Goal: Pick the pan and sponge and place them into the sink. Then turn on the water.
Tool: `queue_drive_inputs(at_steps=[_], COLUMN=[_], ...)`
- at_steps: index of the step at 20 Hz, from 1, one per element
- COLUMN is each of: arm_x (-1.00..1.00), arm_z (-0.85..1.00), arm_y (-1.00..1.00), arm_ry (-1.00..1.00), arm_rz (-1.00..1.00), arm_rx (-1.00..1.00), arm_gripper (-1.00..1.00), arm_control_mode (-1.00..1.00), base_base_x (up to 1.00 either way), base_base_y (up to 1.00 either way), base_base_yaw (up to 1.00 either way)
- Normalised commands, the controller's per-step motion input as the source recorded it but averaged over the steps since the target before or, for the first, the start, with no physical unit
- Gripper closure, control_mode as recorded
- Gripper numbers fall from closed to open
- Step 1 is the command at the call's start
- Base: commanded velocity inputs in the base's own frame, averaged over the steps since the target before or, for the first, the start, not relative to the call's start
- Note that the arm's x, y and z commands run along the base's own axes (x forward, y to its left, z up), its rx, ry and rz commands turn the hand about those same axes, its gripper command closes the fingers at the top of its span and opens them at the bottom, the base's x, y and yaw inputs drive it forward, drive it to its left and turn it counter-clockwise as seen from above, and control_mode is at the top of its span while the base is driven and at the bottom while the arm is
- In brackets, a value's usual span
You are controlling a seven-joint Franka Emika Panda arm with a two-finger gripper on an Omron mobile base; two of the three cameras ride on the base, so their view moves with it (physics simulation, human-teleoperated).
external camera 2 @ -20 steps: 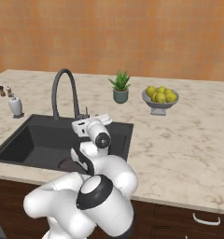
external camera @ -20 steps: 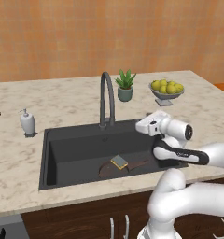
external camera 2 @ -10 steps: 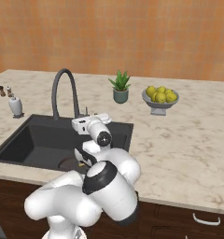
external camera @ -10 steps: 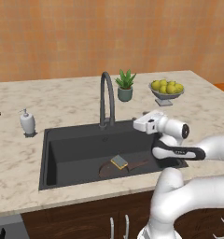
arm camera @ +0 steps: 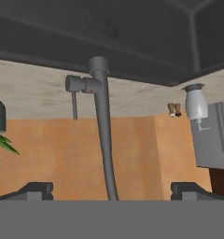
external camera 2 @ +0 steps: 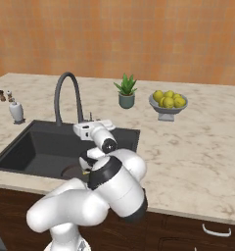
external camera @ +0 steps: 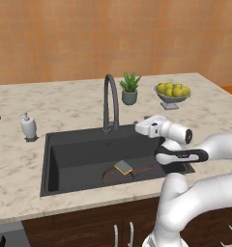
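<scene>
My pincer (arm camera: 111, 190) stands wide open and empty, its two tips spread at either side of the hand view, aimed at the faucet (arm camera: 102, 126), whose small side lever (arm camera: 74, 95) sits just off its base. From the base views my hand hangs above the right part of the sink (external camera: 79, 144), a little right of the faucet and apart from it. Below, the pan (external camera: 119, 173) lies on the sink floor with the sponge (external camera: 123, 167) resting on it, so I judge both placing steps done. No water runs from the faucet, so turning it on is what is left; that should mean reaching the lever at the faucet's base. Beyond, the soap pump (external camera: 28, 127), the plant (external camera: 129, 88) and the fruit bowl (external camera: 172, 93) stand on the counter (external camera: 65, 106), untouched. Compared with a second ago, my hand has shifted leftward, closer to the faucet, jaws as wide as before, while pan and sponge lie where they were
</scene>
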Motion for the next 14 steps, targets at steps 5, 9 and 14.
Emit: queue_drive_inputs(at_steps=[5, 9, 14], arm_x=[0.03, 0.11, 0.3], arm_z=[-0.08, -0.18, -0.22], arm_y=[0.25, 0.3, 0.17], arm_ry=[0.0, 0.0, 0.0], arm_rz=[0.0, 0.0, 0.0], arm_rx=[0.02, 0.0, 0.0], arm_gripper=[-1.0, -1.0, -1.0], arm_control_mode=[-1.0, -1.0, -1.0], base_base_x=[0.0, 0.0, 0.0], base_base_y=[0.0, 0.0, 0.0], base_base_yaw=[0.0, 0.0, 0.0])
